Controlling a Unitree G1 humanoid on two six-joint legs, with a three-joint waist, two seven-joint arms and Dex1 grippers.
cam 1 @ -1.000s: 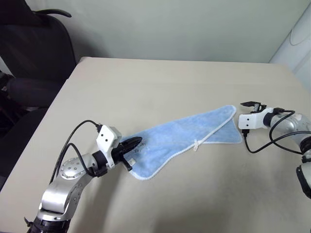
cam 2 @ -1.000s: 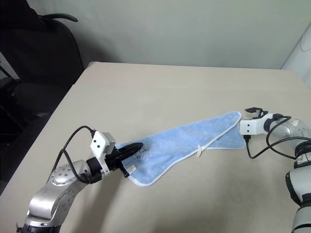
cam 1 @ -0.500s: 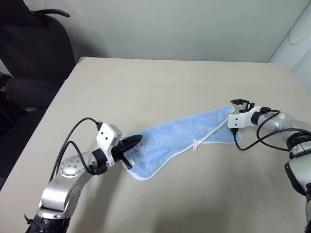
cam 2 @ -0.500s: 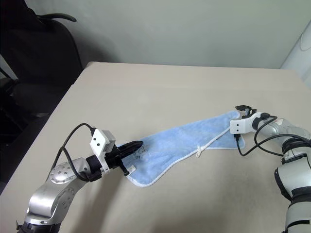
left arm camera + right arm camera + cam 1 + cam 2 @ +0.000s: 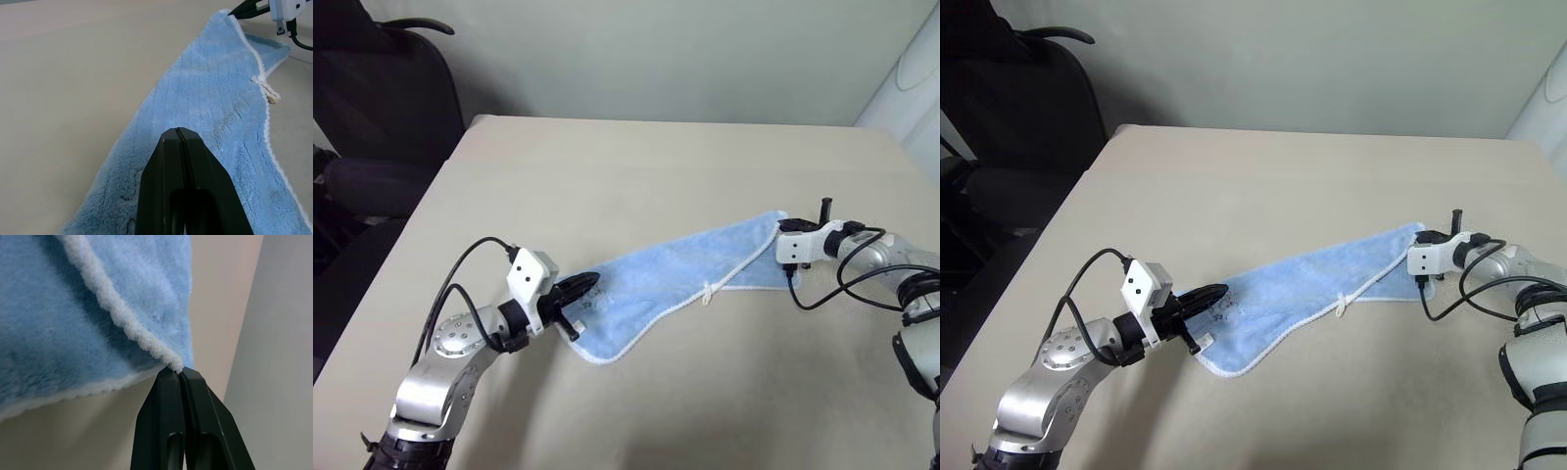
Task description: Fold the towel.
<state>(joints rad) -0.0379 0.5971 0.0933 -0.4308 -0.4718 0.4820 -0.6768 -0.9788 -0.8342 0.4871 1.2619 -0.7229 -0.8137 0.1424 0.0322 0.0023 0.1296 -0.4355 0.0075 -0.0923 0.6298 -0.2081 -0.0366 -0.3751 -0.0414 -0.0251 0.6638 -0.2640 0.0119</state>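
The towel (image 5: pixel 683 277) lay stretched in a long diagonal band across the middle of the frame, from lower left to the right. The left end effector (image 5: pixel 579 290) was hovering over the towel's lower-left end, jaws together over the pile. The right end effector (image 5: pixel 177 373) had its jaws together at the very tip of the far corner, catching only the white stitched edging (image 5: pixel 120 319).

That shallow pinch looked like the main risk: if the right arm lifted or pulled, the corner could slide out and drop. The towel lay doubled along its length, so a fold could come out skewed.

The surface (image 5: pixel 636 166) was plain beige. A pale wall ran along the top of the frame, and a dark office chair (image 5: pixel 382 93) stood at upper left.
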